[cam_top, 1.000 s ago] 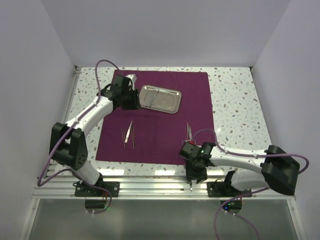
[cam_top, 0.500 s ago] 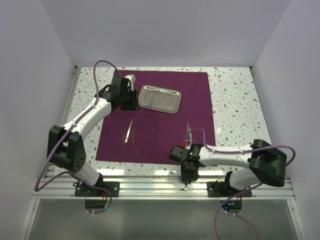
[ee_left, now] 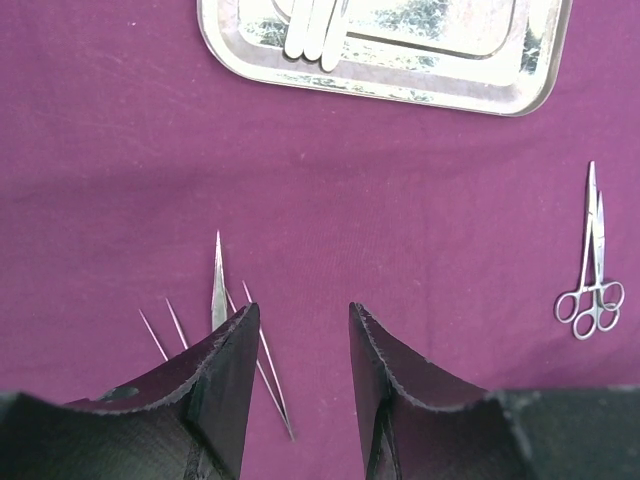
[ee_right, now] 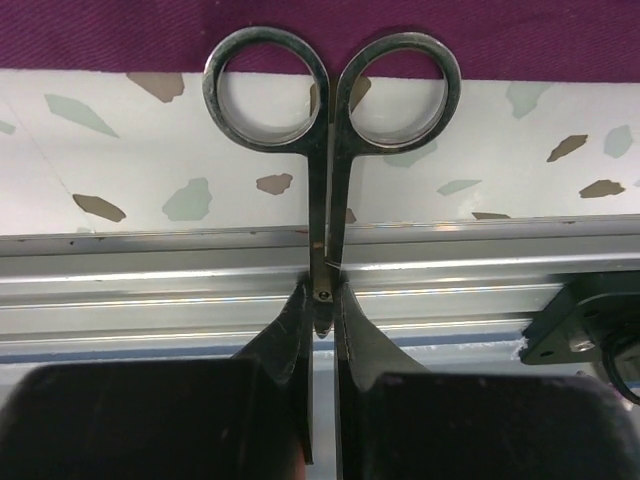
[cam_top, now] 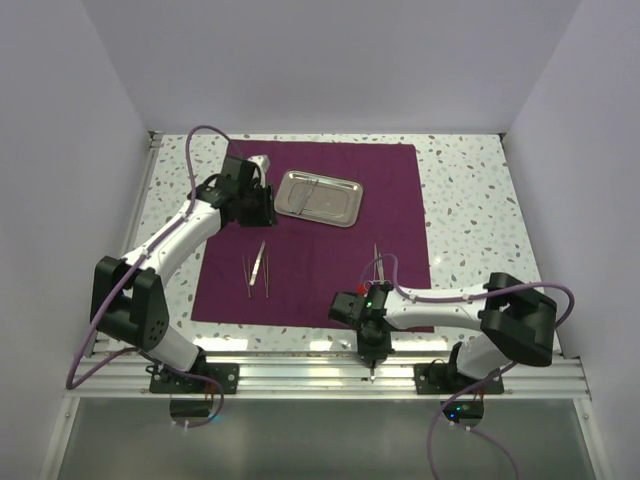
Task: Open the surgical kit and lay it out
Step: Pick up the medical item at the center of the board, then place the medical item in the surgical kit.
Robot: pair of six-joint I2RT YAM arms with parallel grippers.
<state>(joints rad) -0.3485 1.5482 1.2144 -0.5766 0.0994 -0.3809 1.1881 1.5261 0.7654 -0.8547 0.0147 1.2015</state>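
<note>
The maroon cloth [cam_top: 320,250] lies spread flat on the table. The steel tray [cam_top: 318,197] sits on its far part and holds thin instruments; it also shows in the left wrist view [ee_left: 385,50]. Tweezers [cam_top: 257,268] and ringed forceps [cam_top: 377,262] lie on the cloth. My left gripper [cam_top: 255,205] hovers open and empty just left of the tray; in the left wrist view [ee_left: 300,320] the tweezers [ee_left: 218,285] lie by its left finger. My right gripper [cam_top: 370,345] is shut on scissors [ee_right: 330,90] at their pivot, over the table's front edge.
A speckled white tabletop [cam_top: 470,200] surrounds the cloth. An aluminium rail [cam_top: 300,372] runs along the near edge, right under the held scissors [cam_top: 372,374]. White walls stand on the left, the far side and the right. The forceps also show in the left wrist view [ee_left: 592,290].
My right gripper has closed on the scissors at the front edge. My left gripper has shifted slightly left beside the tray.
</note>
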